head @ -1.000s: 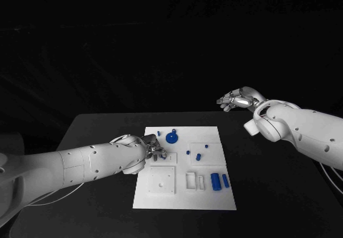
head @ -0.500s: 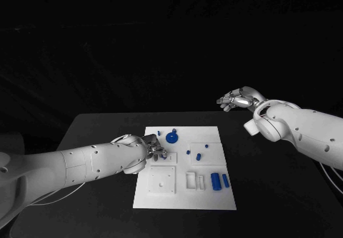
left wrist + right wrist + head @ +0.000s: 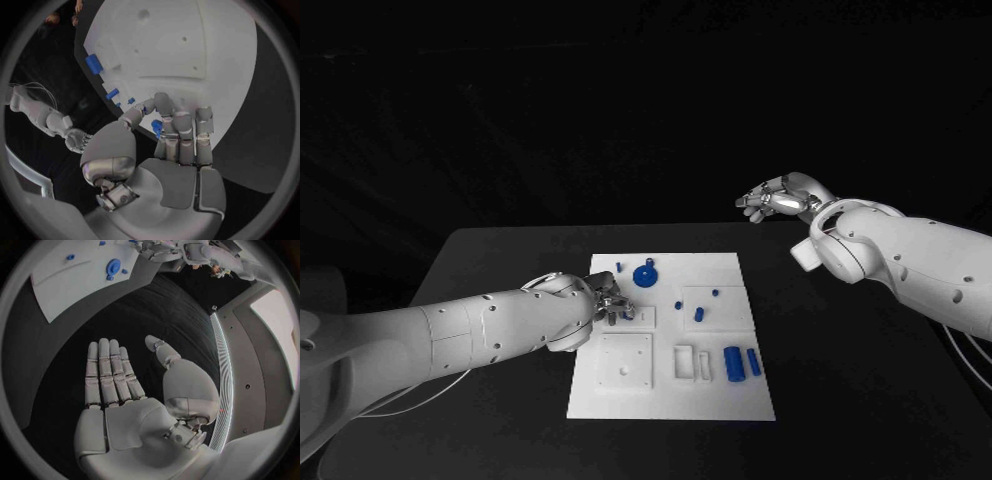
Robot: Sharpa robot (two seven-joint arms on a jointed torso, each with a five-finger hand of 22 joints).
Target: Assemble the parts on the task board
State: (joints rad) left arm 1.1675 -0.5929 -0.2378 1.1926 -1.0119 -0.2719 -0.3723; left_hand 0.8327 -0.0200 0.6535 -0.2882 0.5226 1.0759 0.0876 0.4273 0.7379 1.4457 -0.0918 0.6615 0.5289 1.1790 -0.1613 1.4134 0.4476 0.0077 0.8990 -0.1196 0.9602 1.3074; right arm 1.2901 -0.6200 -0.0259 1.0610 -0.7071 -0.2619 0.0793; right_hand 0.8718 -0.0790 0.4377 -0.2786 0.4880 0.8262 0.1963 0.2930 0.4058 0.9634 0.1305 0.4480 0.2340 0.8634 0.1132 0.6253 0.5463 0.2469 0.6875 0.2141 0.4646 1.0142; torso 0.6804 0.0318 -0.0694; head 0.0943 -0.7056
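The white task board [image 3: 678, 395] lies in the middle of the black table. My left hand [image 3: 607, 304] hovers low over the board's left side, its fingers curled. In the left wrist view the thumb and fingers [image 3: 180, 135] pinch a small blue part [image 3: 156, 127] just above the board [image 3: 206, 55]. A round blue part [image 3: 646, 276] sits near the far edge, small blue pegs [image 3: 700, 315] stand mid-board, and two blue cylinders [image 3: 744, 364] lie at the right. My right hand [image 3: 777, 201] is raised beyond the table's far right; its palm [image 3: 119, 390] is flat and holds nothing.
A white square block [image 3: 627, 363] and a white rectangular frame [image 3: 687, 364] sit on the board's near half. Bare black table [image 3: 502, 260] surrounds the board on all sides. The right forearm [image 3: 906, 265] hangs above the table's right part.
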